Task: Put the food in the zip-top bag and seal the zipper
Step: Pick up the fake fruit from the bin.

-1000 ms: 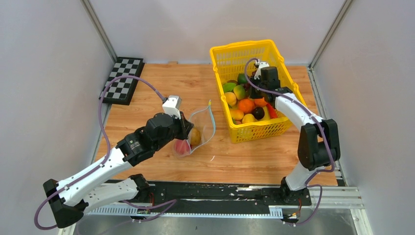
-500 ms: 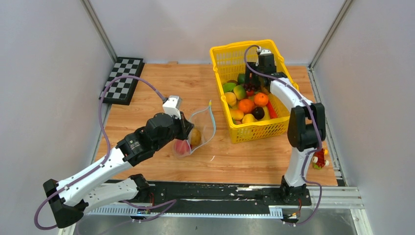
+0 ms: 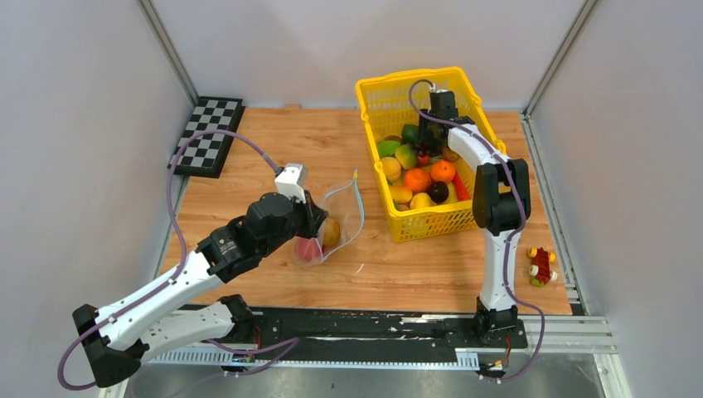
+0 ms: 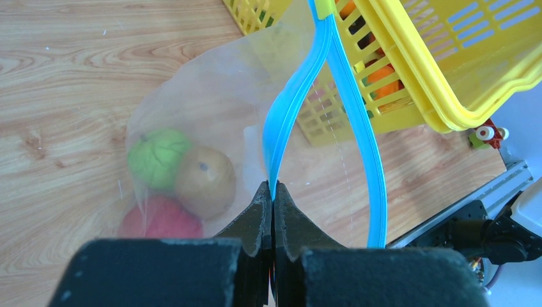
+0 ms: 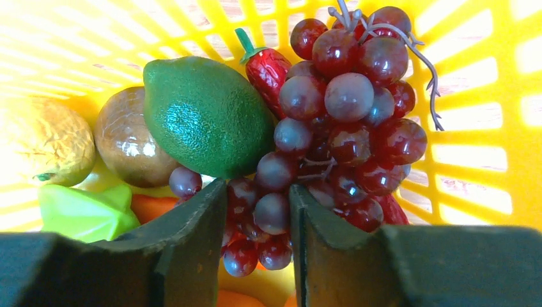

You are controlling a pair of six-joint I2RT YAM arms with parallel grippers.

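Right wrist view: the right tool (image 5: 255, 192) is seen half-spread around the lower grapes (image 5: 348, 96) in the basket (image 3: 414, 87). Whether it is gripping them cannot be told, so the bunch may be dropped or torn. The zip-top bag (image 3: 336, 220), on the table (image 3: 273, 141) left of the basket, is kept open by the left tool (image 4: 273, 192), clamped on the zipper (image 4: 294, 96). That thin lip could be lost.

The left pincer (image 4: 273, 187) is clamped on the zipper (image 4: 291, 109) beside the basket (image 3: 410, 76); the right pincer (image 5: 257, 192) is positioned inside, jaws parted.
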